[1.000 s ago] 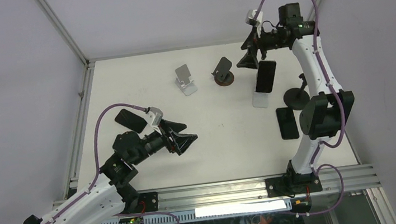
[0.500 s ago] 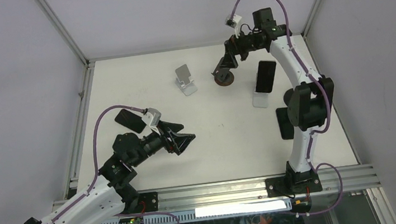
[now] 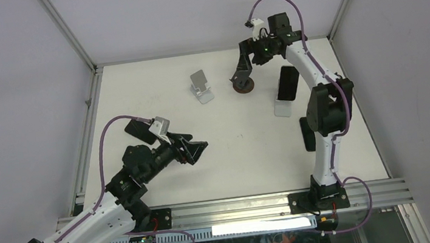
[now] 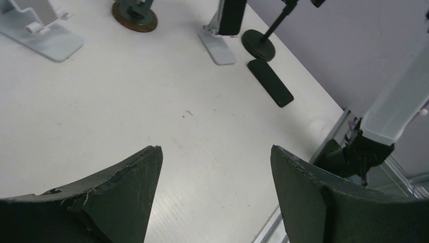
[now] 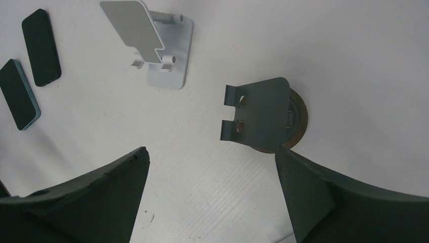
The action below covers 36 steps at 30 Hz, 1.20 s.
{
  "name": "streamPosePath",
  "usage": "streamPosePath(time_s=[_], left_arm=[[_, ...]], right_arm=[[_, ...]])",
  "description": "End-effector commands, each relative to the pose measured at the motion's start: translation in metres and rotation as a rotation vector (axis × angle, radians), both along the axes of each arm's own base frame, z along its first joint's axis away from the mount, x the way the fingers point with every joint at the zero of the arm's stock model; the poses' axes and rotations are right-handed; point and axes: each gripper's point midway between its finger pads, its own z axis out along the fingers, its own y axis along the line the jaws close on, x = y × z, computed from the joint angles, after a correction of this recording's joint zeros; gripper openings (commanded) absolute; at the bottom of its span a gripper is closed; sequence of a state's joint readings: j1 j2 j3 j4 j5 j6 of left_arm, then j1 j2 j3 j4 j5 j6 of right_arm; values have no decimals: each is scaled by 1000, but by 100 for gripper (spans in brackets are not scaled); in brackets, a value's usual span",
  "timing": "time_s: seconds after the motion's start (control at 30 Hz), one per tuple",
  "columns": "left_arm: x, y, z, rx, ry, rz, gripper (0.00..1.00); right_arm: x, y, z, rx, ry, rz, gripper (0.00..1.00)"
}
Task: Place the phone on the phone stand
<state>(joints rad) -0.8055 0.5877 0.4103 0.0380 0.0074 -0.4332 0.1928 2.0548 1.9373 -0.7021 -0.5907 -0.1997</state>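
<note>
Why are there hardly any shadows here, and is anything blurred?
Top view: soft, even light, only faint shadows on the table, one washed-out bright strip at the near edge. Left wrist view: the hand's dark fingers loom large, underlit. Right wrist view: the dark grey stand looks crisp; nothing visibly smeared.

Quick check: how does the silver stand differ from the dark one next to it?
The silver stand is pale metal on a rectangular plate; the dark stand is grey on a round brown disc. In the top view the silver stand sits left of the dark stand. Both are empty, with two small lips.
</note>
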Motion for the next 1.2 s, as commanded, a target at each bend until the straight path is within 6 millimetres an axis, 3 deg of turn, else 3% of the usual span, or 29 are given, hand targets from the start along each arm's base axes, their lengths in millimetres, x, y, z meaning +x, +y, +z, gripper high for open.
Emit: streamPosePath(time_s=[0.0,0.23,0.47,0.63,0.83,1.0,1.17], left_arm=[[15,19,-3,9,69,154,81],[41,49,-9,84,149,320,86],[71,87,-20,6,307,432,86],[87,108,-45,-22,469,539,86],[107,148,-62,-82,589,742,87],[110,200,-80,-14,623,1058,88],[113,222,-97,90,705,1204,94]], right_arm=[[-5,5,28,-4,-54,14,99],[-68,2,45,2,-72,148,99],[-147,9,71,126,-125,277,99],[-190,9,55,170,-128,347,99],[-209,4,32,153,-101,352,99],[-215,8,25,190,-65,368,99],[-216,11,24,198,-49,373,99]])
